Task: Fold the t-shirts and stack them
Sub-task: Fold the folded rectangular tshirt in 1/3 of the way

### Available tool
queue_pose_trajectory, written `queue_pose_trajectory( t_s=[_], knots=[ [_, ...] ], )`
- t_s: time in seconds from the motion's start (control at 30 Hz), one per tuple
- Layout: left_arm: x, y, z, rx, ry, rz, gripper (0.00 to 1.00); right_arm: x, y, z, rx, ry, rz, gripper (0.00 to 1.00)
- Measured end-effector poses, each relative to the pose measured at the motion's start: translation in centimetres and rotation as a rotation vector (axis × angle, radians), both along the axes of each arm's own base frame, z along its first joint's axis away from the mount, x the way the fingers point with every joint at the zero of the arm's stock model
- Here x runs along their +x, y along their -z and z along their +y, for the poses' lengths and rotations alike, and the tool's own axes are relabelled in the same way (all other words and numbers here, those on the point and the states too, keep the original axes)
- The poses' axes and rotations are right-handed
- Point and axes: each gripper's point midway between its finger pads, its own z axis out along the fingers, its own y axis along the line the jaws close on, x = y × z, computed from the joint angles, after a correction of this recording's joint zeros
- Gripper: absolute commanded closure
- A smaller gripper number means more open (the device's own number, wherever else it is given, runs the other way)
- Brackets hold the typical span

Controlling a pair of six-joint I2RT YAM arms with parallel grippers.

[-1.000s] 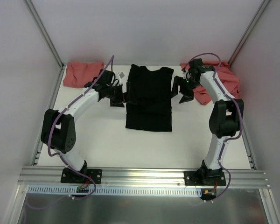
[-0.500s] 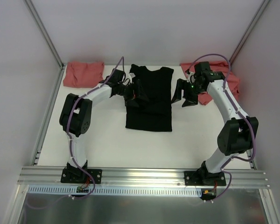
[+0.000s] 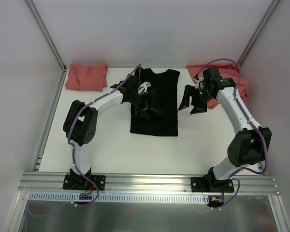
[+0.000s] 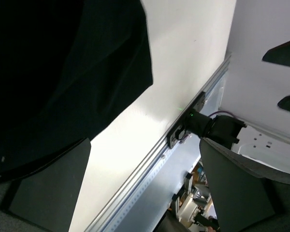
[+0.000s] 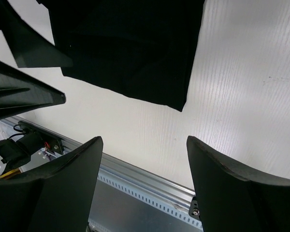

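Shirt-folding about midway: one done, one narrowed, one heap untouched.

Left gripper (image 3: pixel 150 107) is spread wide and empty over the large black cloth t-shirt (image 3: pixel 157 121). The shirt lies flat on the white table (image 3: pixel 106 140) beneath its fingers, sides already tucked into a long strip. Right gripper (image 3: pixel 191 107) hangs open too, holding nothing, with the shirt's edge just beside its fingers. Well beyond the left fingers sits a folded salmon-red shirt (image 3: pixel 88 76), and behind the right fingers lies a crumpled salmon-red heap (image 3: pixel 241 83). By my reckoning the crosswise fold is left, then the heap, then stacking.

Table (image 3: pixel 111 145) with black t-shirt (image 3: pixel 159 121), salmon t-shirts (image 3: pixel 87 76)
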Motion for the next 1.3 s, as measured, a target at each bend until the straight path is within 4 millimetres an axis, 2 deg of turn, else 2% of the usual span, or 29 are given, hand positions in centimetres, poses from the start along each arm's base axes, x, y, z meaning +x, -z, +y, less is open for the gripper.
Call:
queue_pose_trajectory(
  t_s=[0.2, 0.3, 0.47, 0.83, 1.1, 1.3],
  knots=[
    [-2.9, -0.2, 2.8, 0.082, 0.009, -0.011, 0.01, -1.4, 1.0, -0.1, 0.003, 0.021, 0.033, 0.25],
    [-3.5, 0.0, 3.6, 0.107, 0.008, -0.034, 0.01, -1.6, 1.2, -0.2, 0.006, 0.028, 0.036, 0.25],
    [-3.9, 1.8, 4.4, 0.157, -0.010, -0.022, 0.01, -1.5, 0.8, -0.1, 0.012, 0.034, 0.017, 0.25],
    [-2.2, 2.8, 4.5, 0.198, -0.051, -0.083, 0.01, -1.5, 0.7, -0.1, 0.013, 0.034, 0.014, 0.25],
    [-1.5, 4.9, 4.4, 0.229, -0.059, -0.061, 0.01, -1.7, 0.7, -0.1, 0.012, 0.033, 0.021, 0.25],
    [-0.9, 5.4, 4.3, 0.237, -0.073, -0.070, 0.01, -1.7, 0.7, -0.1, 0.013, 0.029, 0.026, 0.25]
  ],
)
